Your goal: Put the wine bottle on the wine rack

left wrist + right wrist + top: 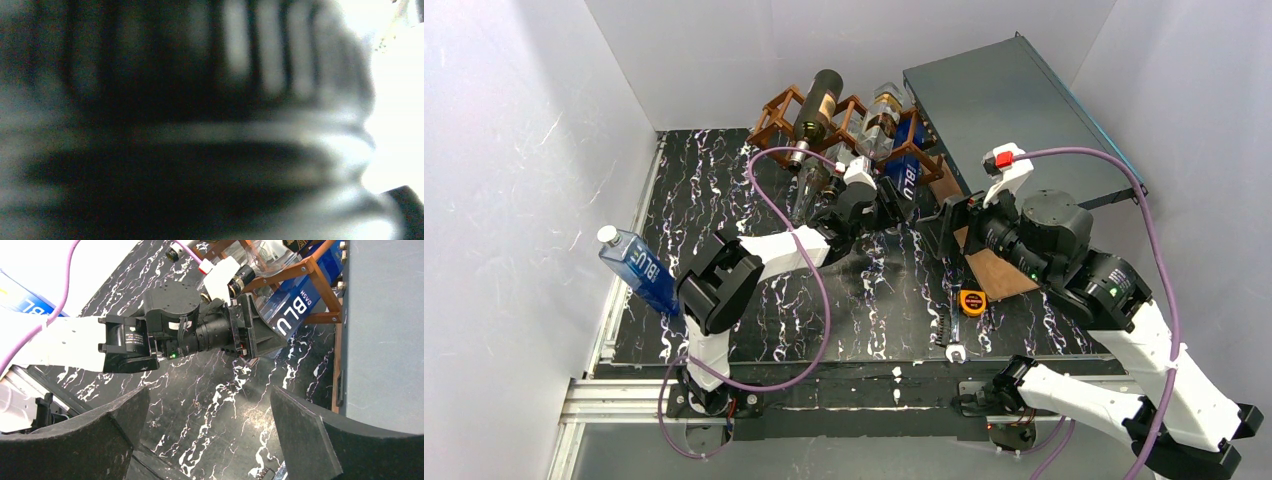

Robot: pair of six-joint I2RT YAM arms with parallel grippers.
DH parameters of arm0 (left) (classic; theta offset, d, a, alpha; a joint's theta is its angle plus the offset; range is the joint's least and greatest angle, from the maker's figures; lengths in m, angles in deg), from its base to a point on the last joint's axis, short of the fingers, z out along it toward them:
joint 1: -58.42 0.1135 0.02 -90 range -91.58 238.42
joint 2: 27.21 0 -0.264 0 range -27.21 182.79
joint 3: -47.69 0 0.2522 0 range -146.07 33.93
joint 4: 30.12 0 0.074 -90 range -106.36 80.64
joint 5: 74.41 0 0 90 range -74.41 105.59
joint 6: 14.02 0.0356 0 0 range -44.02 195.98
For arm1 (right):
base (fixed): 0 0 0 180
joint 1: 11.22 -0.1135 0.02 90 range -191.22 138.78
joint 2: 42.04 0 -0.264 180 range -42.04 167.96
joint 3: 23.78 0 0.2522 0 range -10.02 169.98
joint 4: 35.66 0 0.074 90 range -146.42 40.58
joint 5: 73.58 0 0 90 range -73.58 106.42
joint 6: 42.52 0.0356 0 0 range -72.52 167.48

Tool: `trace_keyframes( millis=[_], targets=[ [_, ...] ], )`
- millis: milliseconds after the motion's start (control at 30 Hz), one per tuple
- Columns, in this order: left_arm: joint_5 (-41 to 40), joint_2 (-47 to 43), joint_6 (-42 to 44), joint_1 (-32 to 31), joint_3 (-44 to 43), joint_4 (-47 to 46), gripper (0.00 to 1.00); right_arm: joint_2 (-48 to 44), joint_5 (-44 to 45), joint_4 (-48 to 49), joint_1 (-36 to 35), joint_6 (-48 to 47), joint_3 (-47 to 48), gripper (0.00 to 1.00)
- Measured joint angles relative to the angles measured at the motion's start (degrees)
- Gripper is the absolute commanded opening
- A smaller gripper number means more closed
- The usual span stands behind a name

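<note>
1. While both arms point toward the wine rack (774, 115), I count one rack, three sure bottles on it, one bottle off it and one tape measure (971, 302).
2. On the rack: the dark wine bottle (821, 105) with a cream label lies at its top left, neck toward the arms. A clear bottle (882, 122) lies to its right, and a blue BLU bottle (906, 172) sits at the rack's front right. A glassy shape at the rack's front left is too unclear to count.
3. A second blue BLU bottle (639, 268) stands upright, well left of the rack.
4. Left arm: stretched out, with the left gripper (267, 335) at the rack's front, just beside the racked BLU bottle. I cannot tell whether it is spread or pinching; its wrist view is only a blurred ribbed surface.
5. Right arm: folded, wrist turned toward the rack. The right gripper (210, 432) is spread wide with nothing between its fingers, hovering in front of the rack.
6. Surface: a black table (754, 200) with white veins. A dark grey panel (1004, 100) sits right of the rack, with a brown board (994, 270) below it. White walls (524, 150) enclose the table.
</note>
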Motion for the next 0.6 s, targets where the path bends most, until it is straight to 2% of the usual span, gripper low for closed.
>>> trace_keyframes(
  millis=[33, 300, 433, 600],
  targets=[
    [0.2, 0.0, 0.0, 0.1, 0.0, 0.0, 0.04, -0.1, 0.0, 0.0, 0.0, 0.0, 0.0, 1.0],
    [1.8, 0.6, -1.2, 0.8, 0.0, -0.9, 0.53, -0.2, 0.0, 0.0, 0.0, 0.0, 0.0, 1.0],
    [2.0, 0.6, -1.7, 0.9, 0.0, -0.9, 0.64, -0.2, 0.0, 0.0, 0.0, 0.0, 0.0, 1.0],
    [2.0, 0.6, -1.7, 1.0, 0.0, -3.8, 0.7, -0.2, 0.0, 0.0, 0.0, 0.0, 0.0, 1.0]
  ],
)
